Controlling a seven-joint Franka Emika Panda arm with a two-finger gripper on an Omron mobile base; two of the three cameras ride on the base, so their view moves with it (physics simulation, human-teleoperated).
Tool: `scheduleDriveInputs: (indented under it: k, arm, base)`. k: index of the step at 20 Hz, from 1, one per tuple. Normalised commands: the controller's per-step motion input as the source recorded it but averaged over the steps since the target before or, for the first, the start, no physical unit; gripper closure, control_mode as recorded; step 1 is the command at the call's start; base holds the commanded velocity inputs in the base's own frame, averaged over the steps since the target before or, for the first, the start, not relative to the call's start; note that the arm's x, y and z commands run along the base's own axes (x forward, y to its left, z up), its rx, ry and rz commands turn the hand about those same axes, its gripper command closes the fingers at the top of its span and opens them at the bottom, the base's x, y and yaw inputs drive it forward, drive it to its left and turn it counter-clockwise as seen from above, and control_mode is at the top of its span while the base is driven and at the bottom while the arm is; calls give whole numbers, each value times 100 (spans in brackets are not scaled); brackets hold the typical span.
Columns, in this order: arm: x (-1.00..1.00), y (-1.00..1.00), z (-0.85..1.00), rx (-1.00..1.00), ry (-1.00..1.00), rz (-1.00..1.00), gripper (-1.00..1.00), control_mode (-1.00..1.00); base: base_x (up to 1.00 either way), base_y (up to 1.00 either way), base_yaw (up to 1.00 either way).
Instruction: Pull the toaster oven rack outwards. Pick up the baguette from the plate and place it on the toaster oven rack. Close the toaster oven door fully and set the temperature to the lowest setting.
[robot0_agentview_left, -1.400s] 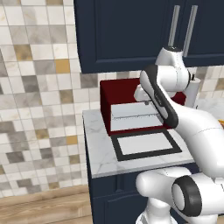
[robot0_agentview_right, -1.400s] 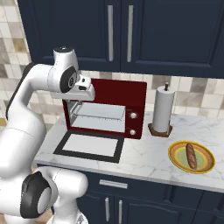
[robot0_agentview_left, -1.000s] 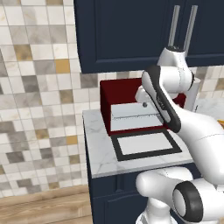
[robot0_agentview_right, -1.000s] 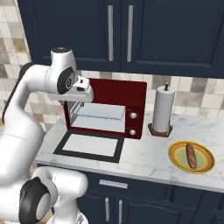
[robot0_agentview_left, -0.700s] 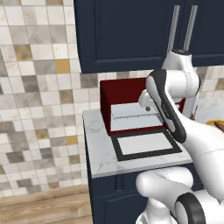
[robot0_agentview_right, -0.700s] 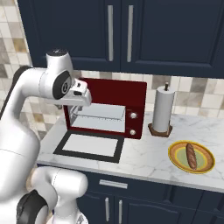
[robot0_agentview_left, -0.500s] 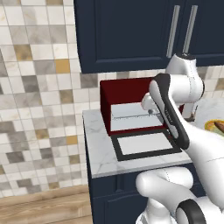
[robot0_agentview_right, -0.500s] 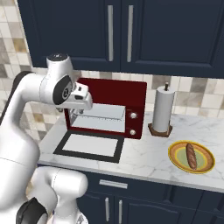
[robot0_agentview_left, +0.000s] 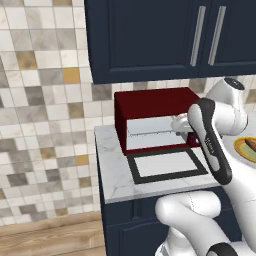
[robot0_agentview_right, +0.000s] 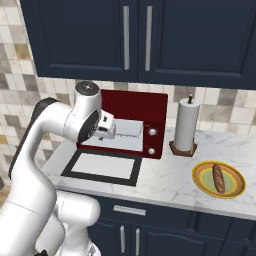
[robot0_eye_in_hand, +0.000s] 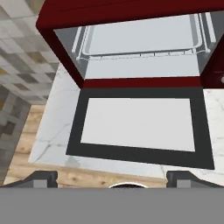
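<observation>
Dark red toaster oven (robot0_agentview_right: 134, 107) sits at the back of a white marbled counter (robot0_agentview_right: 170, 177), right under navy cabinets (robot0_agentview_right: 135, 35) with 2 silver bar handles. Its front is wide open: the toaster oven door (robot0_eye_in_hand: 138, 126) is folded flat onto the counter, a black frame around a pale grey pane, with its far edge stopping a bit short of the counter's front lip, so there's only a thin strip of marble left in front of it. To the oven's left the counter ends and drops off beside a tiled wall in beige and grey squares (robot0_agentview_left: 45, 115).

Inside the cavity you can see the toaster oven rack (robot0_eye_in_hand: 140, 39), a flat pale grey tray with thin wire rails along its sides and front. From the hand view its front rail looks about level with the cavity mouth.

The gripper (robot0_eye_in_hand: 111, 177) hangs above and in front of the flat door with its fingers (robot0_eye_in_hand: 43, 177) spread wide apart, nothing between them.

Off to the right it's way more open. A white paper towel roll (robot0_agentview_right: 186, 125) on a wooden stand sits just beside the oven's knob panel with 2 white knobs (robot0_agentview_right: 151, 141). Past that is the plate (robot0_agentview_right: 201, 171), round and yellow-orange, and the baguette (robot0_agentview_right: 218, 178) lies on it, small, golden-brown, tapered ends.
</observation>
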Motion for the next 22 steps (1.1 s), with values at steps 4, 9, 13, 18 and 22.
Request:
scheduleDriveInputs:
  k: [4,9,13,18,22]
  arm:
    - [5,-29,-16,20,0,-1,-100,-100]
    - [25,-17,-11,14,0,-8,-100,-100]
    - [31,-21,-5,10,0,-8,-100,-100]
    - [36,0,-16,1,1,-11,-100,-100]
    - [36,0,-16,0,3,-11,-100,-100]
  base:
    - [0,0,0]
    - [0,0,0]
    - [0,0,0]
    - [0,0,0]
    - [0,0,0]
